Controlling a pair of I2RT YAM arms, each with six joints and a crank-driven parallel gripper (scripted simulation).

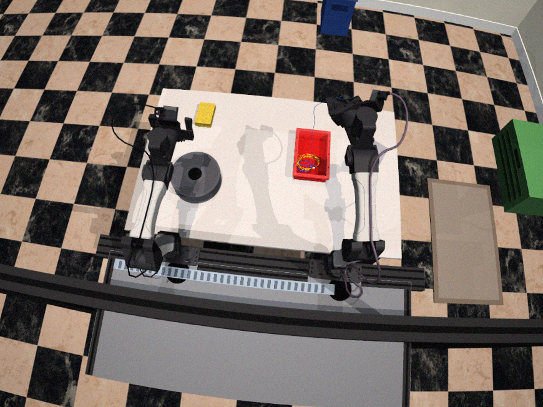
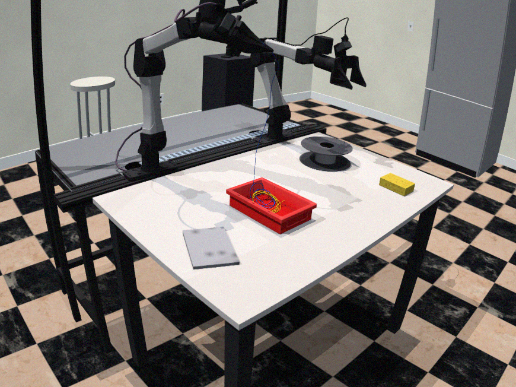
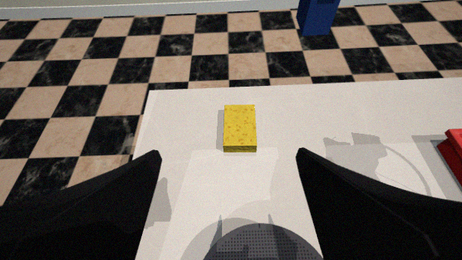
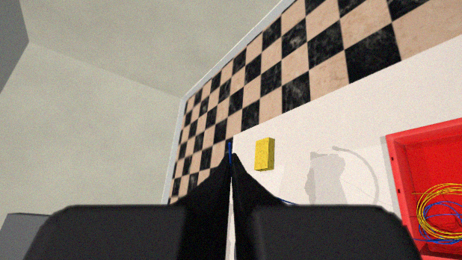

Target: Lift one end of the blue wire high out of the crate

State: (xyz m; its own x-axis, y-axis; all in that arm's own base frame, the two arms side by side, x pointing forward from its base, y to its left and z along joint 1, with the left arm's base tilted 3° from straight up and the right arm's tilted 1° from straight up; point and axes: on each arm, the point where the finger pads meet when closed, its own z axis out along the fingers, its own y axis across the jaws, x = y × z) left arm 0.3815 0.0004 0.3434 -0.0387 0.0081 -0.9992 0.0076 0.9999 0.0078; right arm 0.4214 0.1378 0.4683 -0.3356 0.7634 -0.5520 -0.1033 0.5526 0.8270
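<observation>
My right gripper is shut on the blue wire near its end, and a short blue tip sticks out past the fingertips. It is high above the table. The blue wire hangs from it down into the red crate. The rest of the blue wire lies in loops there with a yellow wire coil. My left gripper is open and empty, raised on the spool side of the table.
A dark spool stands below the left arm. A yellow sponge lies near the table's far corner. A grey plate lies beside the crate, hidden by the right arm in the top view.
</observation>
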